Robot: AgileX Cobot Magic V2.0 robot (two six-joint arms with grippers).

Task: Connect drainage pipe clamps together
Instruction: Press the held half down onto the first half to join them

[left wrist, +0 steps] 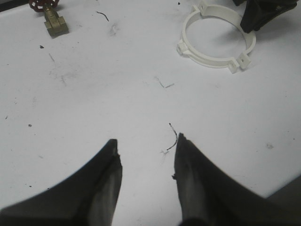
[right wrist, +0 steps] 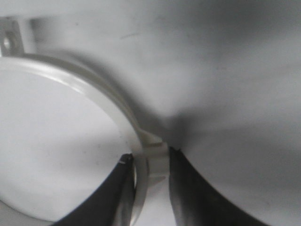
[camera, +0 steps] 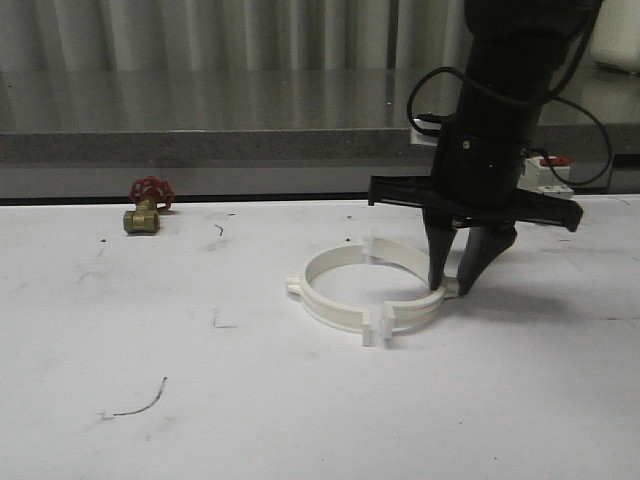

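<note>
Here, right fingers (right wrist: 126, 188) pinching one drainage pipe clamp (camera: 345, 300), white table (camera: 150, 330)

The right gripper (camera: 452, 287) points straight down, fingers (right wrist: 190, 188) nearly closed; the left gripper (left wrist: 146, 150) hovers, fingers parted.

Scuffed white table (camera: 120, 340), grey ledge (camera: 200, 145)

Table (camera: 300, 420) open; valve (camera: 146, 207), probably breaker (camera: 545, 172) along rear.
</note>
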